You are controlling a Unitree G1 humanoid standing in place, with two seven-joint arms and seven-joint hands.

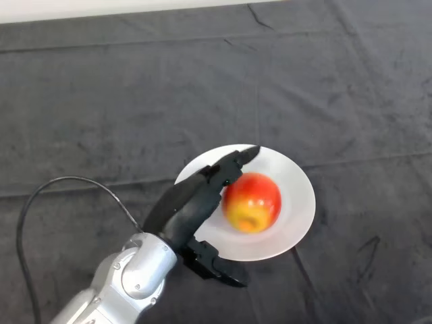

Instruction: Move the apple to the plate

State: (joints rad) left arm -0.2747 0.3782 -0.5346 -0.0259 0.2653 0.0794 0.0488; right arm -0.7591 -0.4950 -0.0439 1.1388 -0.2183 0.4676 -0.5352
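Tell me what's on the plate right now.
The apple sits on the white plate. The open left hand reaches over the plate's left side, fingers beside the apple, and covers that part of the rim.

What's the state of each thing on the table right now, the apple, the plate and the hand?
apple: on the plate, tipped over, yellow end showing.
plate: flat on the dark cloth, holding the apple.
left hand: open, fingers beside the apple's left, thumb below the plate's near rim.
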